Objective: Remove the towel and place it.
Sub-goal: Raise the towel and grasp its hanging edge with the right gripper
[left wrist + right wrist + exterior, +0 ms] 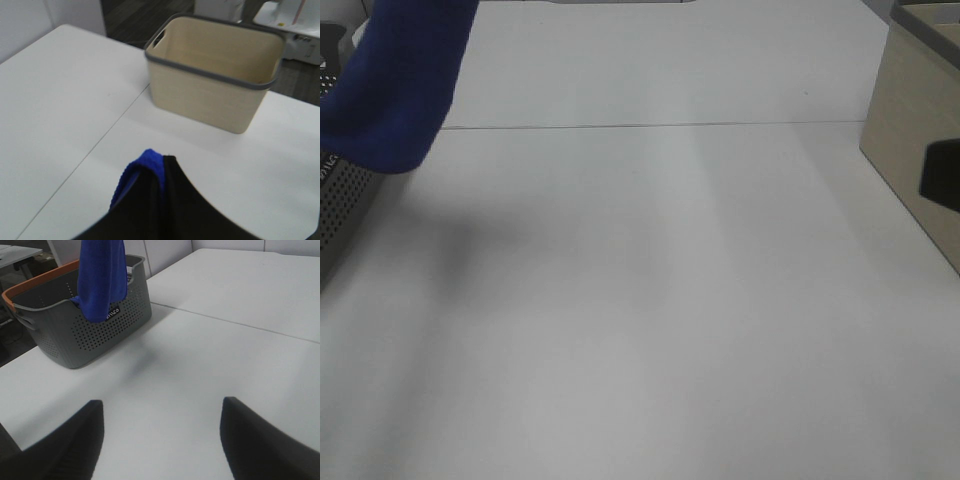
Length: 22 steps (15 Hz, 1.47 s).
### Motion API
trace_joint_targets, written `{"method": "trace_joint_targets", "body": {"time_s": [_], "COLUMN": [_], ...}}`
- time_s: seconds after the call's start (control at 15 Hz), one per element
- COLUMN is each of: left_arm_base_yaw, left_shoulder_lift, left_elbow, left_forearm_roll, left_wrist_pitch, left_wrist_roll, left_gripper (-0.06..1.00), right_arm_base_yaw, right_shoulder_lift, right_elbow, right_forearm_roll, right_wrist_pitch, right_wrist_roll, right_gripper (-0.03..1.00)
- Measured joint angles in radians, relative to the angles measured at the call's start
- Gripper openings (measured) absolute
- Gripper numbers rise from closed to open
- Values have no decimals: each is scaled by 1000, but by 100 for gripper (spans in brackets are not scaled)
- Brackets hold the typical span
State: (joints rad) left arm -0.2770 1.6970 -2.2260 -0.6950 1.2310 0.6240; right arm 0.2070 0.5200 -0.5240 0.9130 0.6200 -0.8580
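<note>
White tabletop (650, 300), smooth, one thin seam across it. Left gripper (162, 170) is clamped on the towel (400, 80), a royal-blue plush cloth hanging down from it in a long limp fold at the perforated grey basket (60, 330) with an orange rim. Right gripper (162, 407) hovers empty over bare table, jaws wide apart. A beige bin (210, 95) with a grey rim stands opposite.
</note>
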Motion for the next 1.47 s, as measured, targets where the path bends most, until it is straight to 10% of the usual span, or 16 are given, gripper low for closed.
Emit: {"method": "trace_joint_targets", "body": {"time_s": [0.4, 0.6, 1.13, 1.47], "left_arm_base_yaw": [0, 0, 0, 0], "left_shoulder_lift": [0, 0, 0, 11], "left_elbow": [0, 0, 0, 0], "left_forearm_roll": [-199, -206, -225, -225], "left_wrist_pitch": [-1, -25, -56, -58], "left_wrist_roll": [151, 152, 156, 156], "left_gripper": [0, 0, 0, 0], "right_arm_base_yaw": [0, 0, 0, 129], "right_shoulder_lift": [386, 533, 882, 884], "right_elbow": [-1, -48, -450, -557], "right_forearm_roll": [682, 803, 821, 825], "right_wrist_pitch": [-34, 66, 329, 269], "right_wrist_roll": [-844, -1087, -1100, -1102], "right_gripper": [66, 66, 63, 63]}}
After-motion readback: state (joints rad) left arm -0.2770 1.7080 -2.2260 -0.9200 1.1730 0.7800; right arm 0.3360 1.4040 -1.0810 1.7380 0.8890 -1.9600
